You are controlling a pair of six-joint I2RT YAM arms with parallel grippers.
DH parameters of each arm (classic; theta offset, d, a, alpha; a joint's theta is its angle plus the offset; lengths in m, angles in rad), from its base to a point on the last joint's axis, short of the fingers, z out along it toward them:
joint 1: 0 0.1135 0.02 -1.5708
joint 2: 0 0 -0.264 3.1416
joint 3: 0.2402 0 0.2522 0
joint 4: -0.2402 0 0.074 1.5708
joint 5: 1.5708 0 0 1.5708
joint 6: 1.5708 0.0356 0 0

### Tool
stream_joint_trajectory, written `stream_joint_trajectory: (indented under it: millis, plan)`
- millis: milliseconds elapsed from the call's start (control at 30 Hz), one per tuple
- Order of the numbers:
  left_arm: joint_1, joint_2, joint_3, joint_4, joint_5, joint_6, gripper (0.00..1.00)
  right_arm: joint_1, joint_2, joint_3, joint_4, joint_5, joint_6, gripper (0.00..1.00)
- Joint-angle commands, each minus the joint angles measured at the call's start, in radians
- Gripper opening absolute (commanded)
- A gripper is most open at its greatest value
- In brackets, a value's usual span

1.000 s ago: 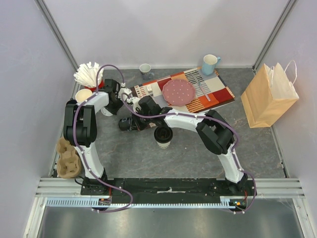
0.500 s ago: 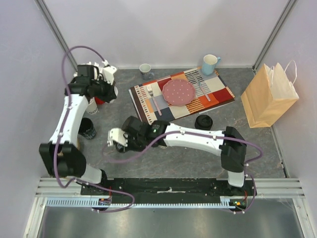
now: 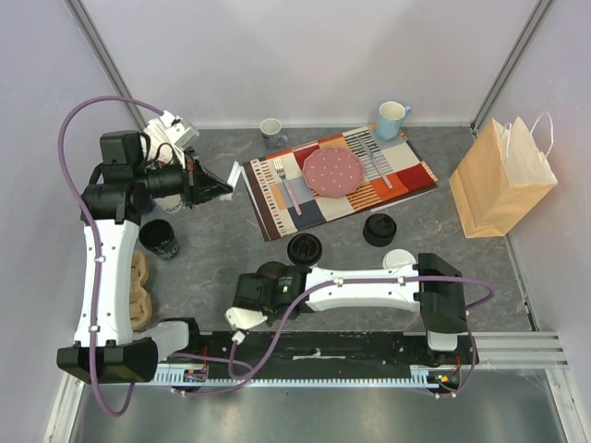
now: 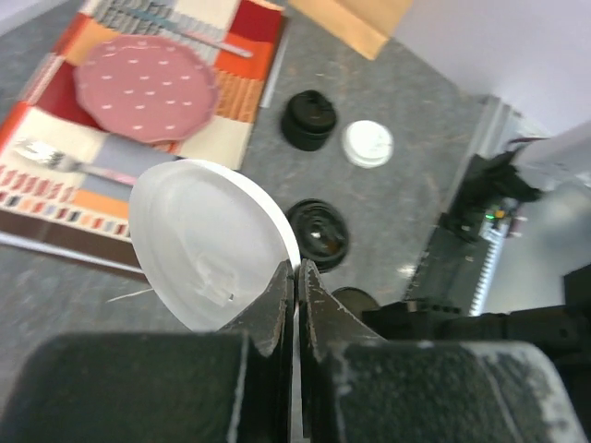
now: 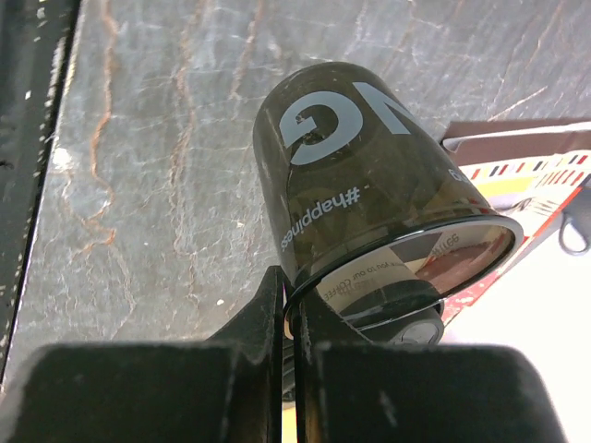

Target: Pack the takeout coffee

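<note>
Black cup (image 5: pixel 360 185), base pointing away, rim in right claw (image 5: pixel 288 281)

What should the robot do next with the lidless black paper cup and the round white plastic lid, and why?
Probably stand the black paper cup upright on the grey table. The right gripper pinches its rim with the cup tilted and lidless, and the left gripper holds the round white plastic lid well away, so capping looks premature.
</note>
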Motion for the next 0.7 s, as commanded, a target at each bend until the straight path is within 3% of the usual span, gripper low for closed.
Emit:
stream_joint_trajectory:
  millis: [0,133,433,667]
  plan:
    - [0.004,-0.014,0.004,-0.054,0.243,-0.076,0.02,0.041,0.010,0.010,-0.084,0.072,-0.090,0.00]
    - [0.004,-0.026,-0.007,-0.068,0.274,-0.072,0.02,0.055,0.022,0.005,-0.066,0.074,-0.099,0.04]
    - [0.004,-0.040,-0.013,-0.086,0.262,-0.055,0.02,0.063,0.048,0.001,-0.029,0.068,-0.115,0.30]
    - [0.005,-0.040,-0.022,-0.092,0.228,-0.047,0.02,0.063,0.011,-0.009,0.032,0.054,-0.103,0.46]
